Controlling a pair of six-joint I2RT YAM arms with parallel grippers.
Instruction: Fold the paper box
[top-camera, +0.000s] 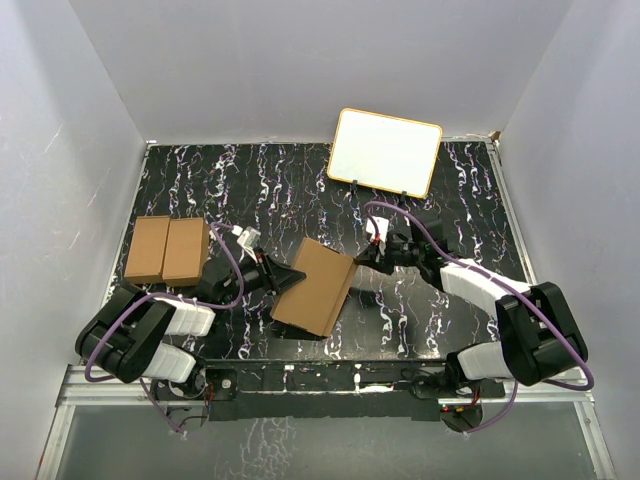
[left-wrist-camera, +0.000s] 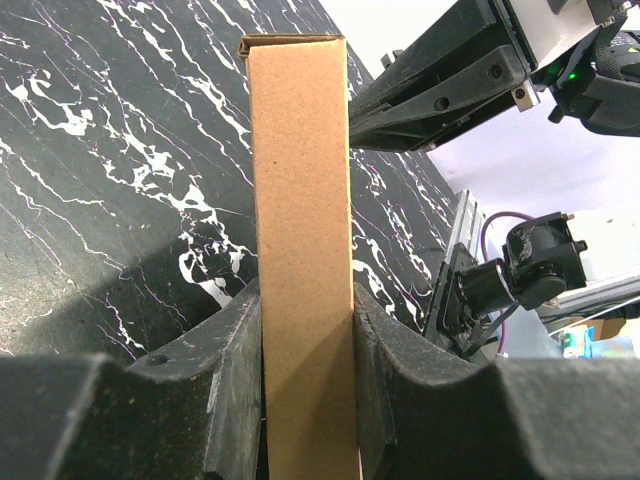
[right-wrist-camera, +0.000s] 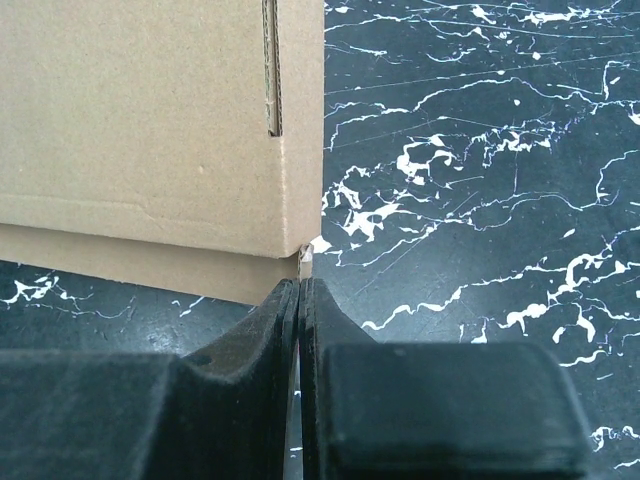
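The paper box (top-camera: 318, 287) is a slim brown carton, tilted, near the middle of the black marbled table. My left gripper (top-camera: 285, 278) is shut on its left end. In the left wrist view the box's narrow face (left-wrist-camera: 300, 180) stands upright between the two fingers (left-wrist-camera: 235, 370). My right gripper (top-camera: 362, 258) is at the box's upper right corner. In the right wrist view its jaws (right-wrist-camera: 301, 285) are pressed together on a thin cardboard edge (right-wrist-camera: 307, 255) that sticks out under the box's corner (right-wrist-camera: 160, 120).
Two matching brown cartons (top-camera: 167, 250) lie side by side at the left. A white board with a yellow rim (top-camera: 385, 152) leans at the back. Grey walls enclose the table on three sides. The right arm (left-wrist-camera: 440, 90) reaches in just beyond the box.
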